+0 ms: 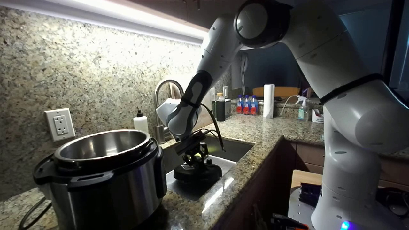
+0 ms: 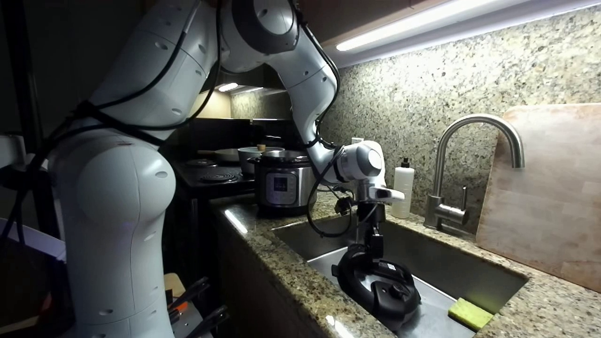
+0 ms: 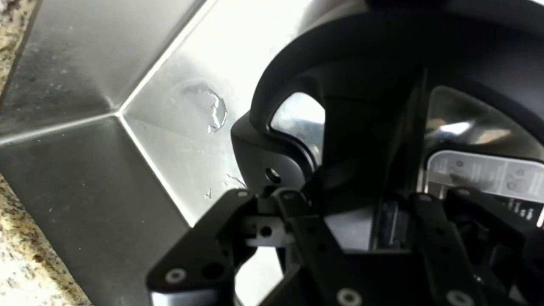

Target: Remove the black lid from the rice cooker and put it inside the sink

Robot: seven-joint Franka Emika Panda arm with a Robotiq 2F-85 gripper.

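Observation:
The glossy black lid [image 1: 182, 175] is down inside the steel sink [image 1: 235, 149] in both exterior views [image 2: 392, 303]. In the wrist view the lid [image 3: 395, 51] fills the upper right, with its handle bar between the fingers. My gripper [image 1: 195, 158] is above the lid, its fingers on either side of the handle and seemingly shut on it; the fingertips are dark and partly hidden [image 3: 357, 187]. Whether the lid touches the sink floor cannot be told. The rice cooker [image 1: 127, 191] stands lidless on the counter beside the sink, its steel inner pot showing.
A curved faucet [image 2: 443, 164], a white soap bottle [image 2: 403, 192] and a leaning cutting board [image 2: 544, 188] stand behind the sink. A yellow sponge [image 2: 470, 313] lies on the sink floor. The granite counter edge [image 1: 246, 172] runs along the sink's front.

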